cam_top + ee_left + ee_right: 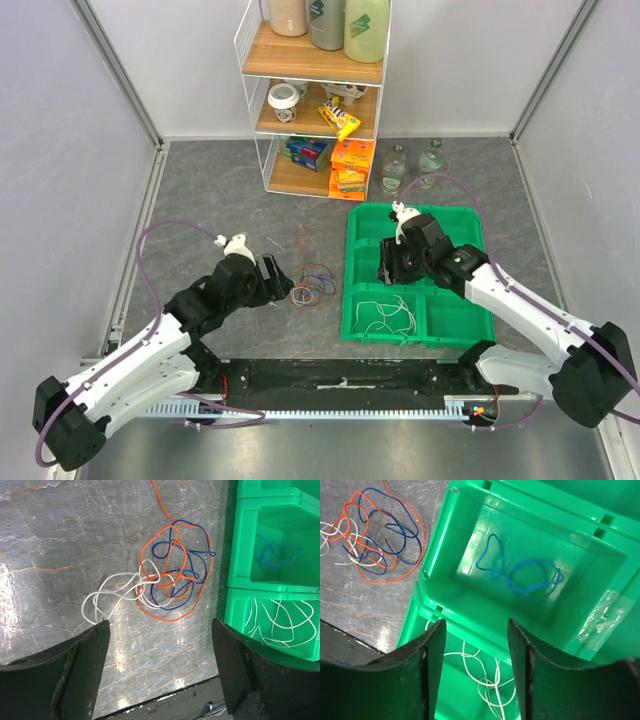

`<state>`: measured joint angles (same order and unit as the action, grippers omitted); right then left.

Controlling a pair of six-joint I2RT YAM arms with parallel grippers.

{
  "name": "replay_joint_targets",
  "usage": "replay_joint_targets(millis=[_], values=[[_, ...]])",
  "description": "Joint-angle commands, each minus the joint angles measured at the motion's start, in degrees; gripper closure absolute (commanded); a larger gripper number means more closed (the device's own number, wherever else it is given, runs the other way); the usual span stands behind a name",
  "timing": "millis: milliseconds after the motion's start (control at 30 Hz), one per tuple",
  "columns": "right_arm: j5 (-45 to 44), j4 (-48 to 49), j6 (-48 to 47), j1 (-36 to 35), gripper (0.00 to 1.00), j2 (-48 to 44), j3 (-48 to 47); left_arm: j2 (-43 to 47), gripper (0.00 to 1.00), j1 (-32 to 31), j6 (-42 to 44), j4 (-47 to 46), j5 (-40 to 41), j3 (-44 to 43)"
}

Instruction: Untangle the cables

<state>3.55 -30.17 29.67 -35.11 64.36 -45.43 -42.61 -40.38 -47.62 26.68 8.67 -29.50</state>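
**A:** While our left tool (160,625) hangs open and empty, where is the tangle (172,575)?

**B:** On the tabletop (50,555), at 12 o'clock. We should pinch only its white strand (100,597), at 9 o'clock. Right tool (476,625): open above the binned blue cable (522,572).

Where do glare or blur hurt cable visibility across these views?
Left wrist: glare patches on the table near the left gripper's fingers, which are blurred; the tangle is sharp. Right wrist: shine on the green bin floor beside the blue cable, cable readable. Top external: even light, but the tangle is tiny.
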Motion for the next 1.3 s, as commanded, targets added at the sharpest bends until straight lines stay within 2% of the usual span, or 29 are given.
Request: replay_joint_targets(millis=[0, 100, 200, 367, 433, 567, 667, 800, 967, 1133, 1200, 1233, 1267], values=[[-2.76, -2.78, -4.53, -0.04, 0.33, -1.86, -4.06, 0.42, 0.11, -0.31, 0.59, 0.74, 1.53, -0.65], [-1.53, -4.45, -5.41, -0.04, 0.24, -7.47, -3.09, 1.65, 0.10, -0.31, 1.21, 0.49, 2.58, 0.14], [-0.65, -6.56, -5.50, -0.13, 0.21, -12.75, -2.65, 1.30, 0.12, -0.14, 1.39, -1.27, 3.46, 0.93], [5.49, -6.83, -2.52, 0.04, 0.24, -19.43, 1.47, 0.25, 0.31, -0.14, 0.33, -7.06, 4.69, 3.04], [6.90, -6.04, -1.03, -0.04, 0.24, -22.07, 3.85, -0.63, 0.31, -0.14, -0.46, -7.87, 6.70, 3.65], [7.61, -6.13, 0.30, -0.04, 0.25, -25.94, 6.14, -5.45, 0.19, 0.04, 0.94, -6.73, 9.26, 1.82], [8.14, -6.30, 0.48, -0.04, 0.25, -27.18, 6.14, -9.49, 0.16, 0.30, 3.92, -6.55, 10.75, 0.14], [8.66, -6.48, -0.05, -0.04, 0.25, -26.39, 5.35, -16.00, 0.31, 0.48, 6.57, -5.94, 12.33, -1.44], [9.37, -5.34, 0.30, -0.13, 0.25, -25.51, 5.61, -20.31, 0.31, 0.39, 5.87, -9.53, 9.27, 0.66], [11.99, -2.09, 2.49, -0.13, 0.25, -24.99, 7.98, -21.03, 0.48, 0.48, 4.64, -11.03, 7.42, 1.46], [14.45, 1.76, 3.90, -0.13, 0.25, -23.24, 9.39, -19.36, 0.63, 0.48, 4.99, -11.03, 7.42, 1.63], [16.03, 3.35, 4.60, -0.22, 0.25, -22.27, 10.00, -18.31, 0.76, 0.39, 5.16, -10.86, 7.50, 1.81], [16.66, 5.89, 5.39, -0.65, 0.25, -20.87, 10.18, -16.99, 0.83, 0.48, 5.16, -10.51, 7.59, 1.72]])
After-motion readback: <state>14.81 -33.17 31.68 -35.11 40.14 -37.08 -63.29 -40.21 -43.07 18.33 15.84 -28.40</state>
